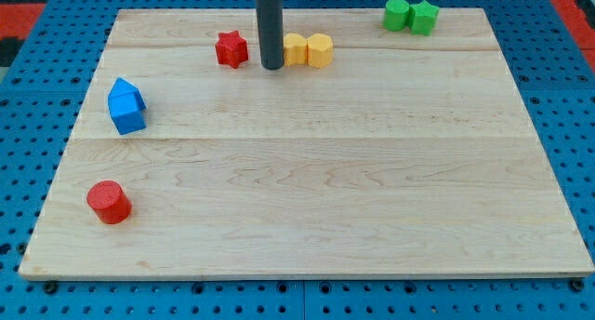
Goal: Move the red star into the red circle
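Note:
The red star (231, 49) lies near the view's top, left of centre, on the wooden board (307, 171). The red circle (109, 202), a short red cylinder, stands near the board's bottom left corner, far from the star. My tip (271, 67) rests on the board just right of the red star, with a small gap between them, and just left of a yellow block. The dark rod rises straight up out of the view's top.
Two yellow blocks (309, 50) sit side by side right of my tip. Two blue blocks (125, 106) touch each other at the board's left. A green cylinder (397, 14) and a green block (424, 17) sit at the top right.

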Controlling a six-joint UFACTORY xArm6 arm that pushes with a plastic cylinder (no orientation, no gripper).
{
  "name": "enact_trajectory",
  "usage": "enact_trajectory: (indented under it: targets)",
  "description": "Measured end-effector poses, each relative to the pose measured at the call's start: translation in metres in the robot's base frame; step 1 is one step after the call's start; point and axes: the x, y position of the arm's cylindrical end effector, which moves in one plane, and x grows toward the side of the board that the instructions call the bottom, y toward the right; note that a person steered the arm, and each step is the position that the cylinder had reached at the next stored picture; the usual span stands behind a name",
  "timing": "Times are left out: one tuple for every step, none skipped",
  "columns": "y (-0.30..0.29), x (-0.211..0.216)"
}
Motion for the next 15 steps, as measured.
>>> enact_trajectory:
  targets:
    - [-0.014,-0.041]
    - [-0.029,-0.037]
    - [-0.077,-0.006]
    - [-0.087,-0.012]
    - [-0.131,-0.016]
    - [-0.150,0.022]
    - [-0.131,0.070]
    - [-0.098,0.078]
    - [-0.062,0.081]
    - [-0.062,0.114]
    - [-0.101,0.140]
    - [-0.133,0.159]
    - [-0.089,0.177]
    - [-0.071,0.197]
    - [-0.099,0.227]
